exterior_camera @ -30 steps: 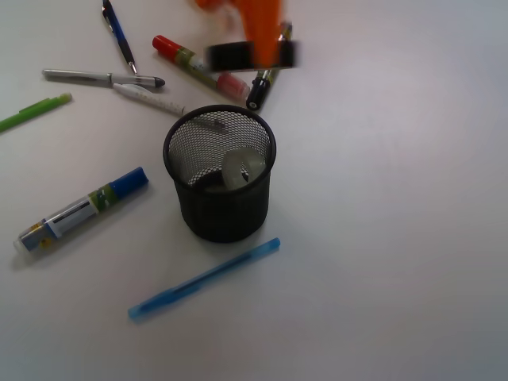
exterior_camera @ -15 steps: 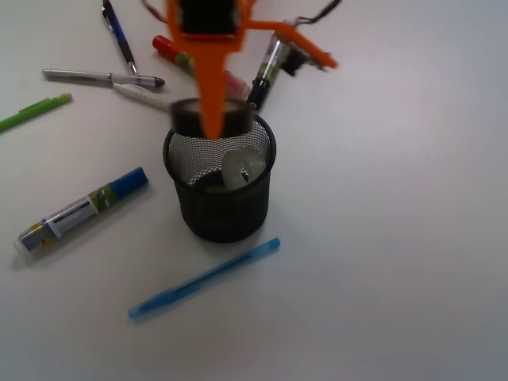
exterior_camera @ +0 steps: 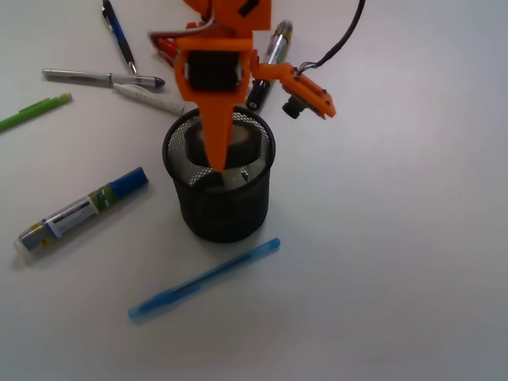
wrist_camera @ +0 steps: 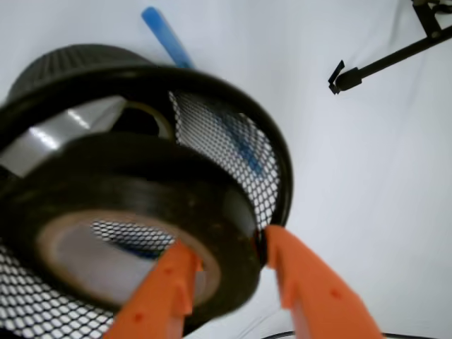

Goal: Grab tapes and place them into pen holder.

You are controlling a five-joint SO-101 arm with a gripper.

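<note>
A: From the front, where is the roll?
B: The gripper (exterior_camera: 219, 159) reaches down into the mouth of the pen holder (exterior_camera: 220, 208); the black tape (exterior_camera: 238, 143) shows only as a dark band with a tan core, just inside the rim.
A: And the wrist view?
B: There the black tape (wrist_camera: 134, 212) fills the picture, pinched through its wall by the orange fingers (wrist_camera: 166, 286), one inside the core and one outside, jaws narrow. Another roll (wrist_camera: 141, 116) lies deeper in the pen holder (wrist_camera: 233, 152).
A: Anything near the pen holder?
B: A blue pen (exterior_camera: 205, 279) lies just in front of it.
</note>
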